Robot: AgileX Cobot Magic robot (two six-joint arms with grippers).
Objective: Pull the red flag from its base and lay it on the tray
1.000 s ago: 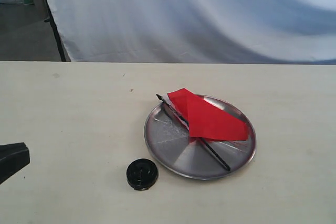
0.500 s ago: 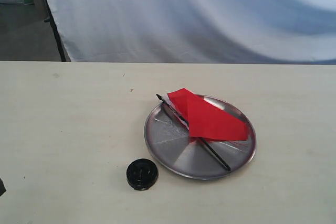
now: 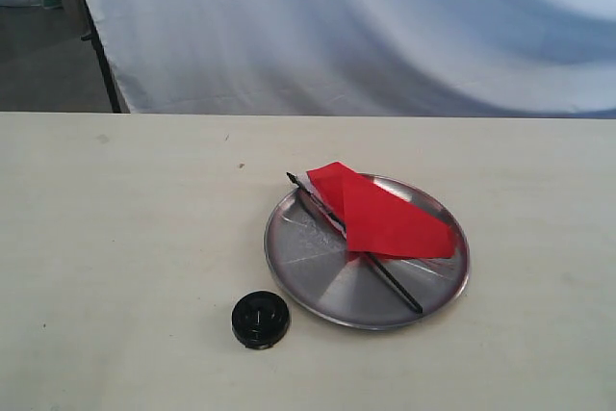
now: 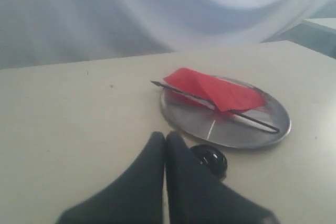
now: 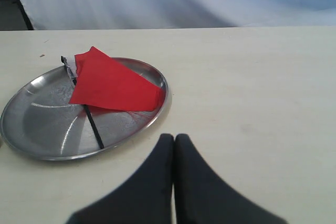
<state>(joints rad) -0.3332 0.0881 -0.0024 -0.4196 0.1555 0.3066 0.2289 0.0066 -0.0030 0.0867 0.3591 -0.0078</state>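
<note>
Lying folded — red flag on tray

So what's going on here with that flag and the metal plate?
Nothing is being handled right now. The red flag lies across the tray, off its base, which sits empty on the table beside the tray. The left claw and right claw are both shut, holding nothing. The job looks done.

Red flag flat across steel tray, black base just beside
</note>
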